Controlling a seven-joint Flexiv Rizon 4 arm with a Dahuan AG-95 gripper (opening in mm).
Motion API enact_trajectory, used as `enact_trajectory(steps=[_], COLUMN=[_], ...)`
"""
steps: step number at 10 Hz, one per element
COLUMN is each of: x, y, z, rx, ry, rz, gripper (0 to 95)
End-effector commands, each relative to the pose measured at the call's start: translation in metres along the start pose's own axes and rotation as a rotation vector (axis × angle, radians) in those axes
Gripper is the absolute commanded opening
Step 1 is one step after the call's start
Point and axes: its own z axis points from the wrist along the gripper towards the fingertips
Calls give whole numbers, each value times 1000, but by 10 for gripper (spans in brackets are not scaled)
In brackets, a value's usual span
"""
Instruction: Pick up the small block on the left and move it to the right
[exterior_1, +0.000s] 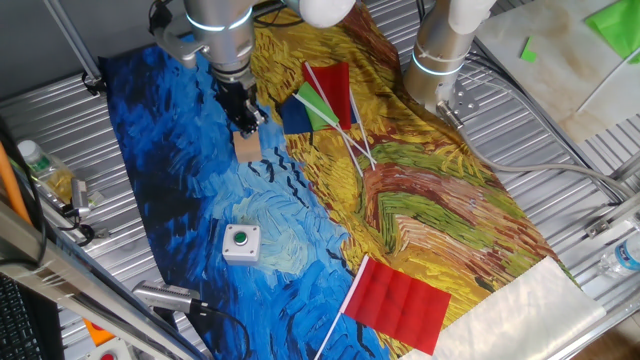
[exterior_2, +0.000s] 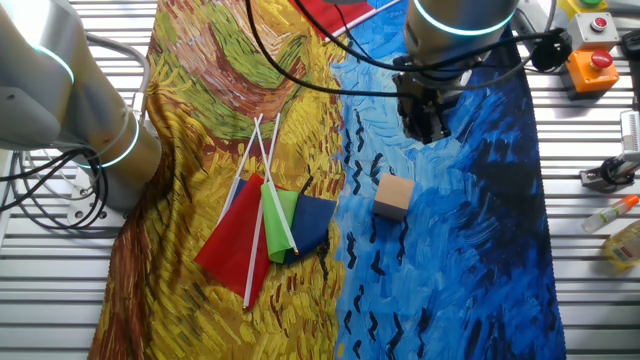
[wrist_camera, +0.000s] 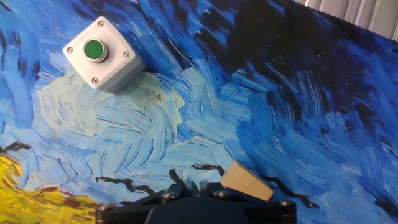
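The small block (exterior_1: 247, 148) is a tan wooden cube resting on the blue part of the painted cloth. It also shows in the other fixed view (exterior_2: 393, 195) and at the bottom edge of the hand view (wrist_camera: 245, 182). My gripper (exterior_1: 245, 122) hangs well above and to one side of the block, with its fingers close together and nothing between them. In the other fixed view the gripper (exterior_2: 428, 130) is apart from the block. In the hand view the gripper (wrist_camera: 186, 186) has the block to its right, outside the fingers.
A white box with a green button (exterior_1: 241, 242) sits on the cloth and also shows in the hand view (wrist_camera: 99, 53). Small flags (exterior_1: 325, 95) lie mid-cloth. A red flag (exterior_1: 397, 300) lies near the front. A second arm (exterior_1: 440, 50) stands at the back.
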Motion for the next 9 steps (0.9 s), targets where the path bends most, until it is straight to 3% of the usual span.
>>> enact_trajectory(steps=[1, 2, 7, 8, 9], x=[1, 0, -7, -10, -13], y=[0, 0, -6, -9, -11], z=[0, 0, 0, -1, -2], rx=[5, 11, 6, -4, -13], ry=[-13, -25, -31, -35, -39], rz=[3, 12, 10, 7, 4], gripper=[190, 380, 380, 570, 570])
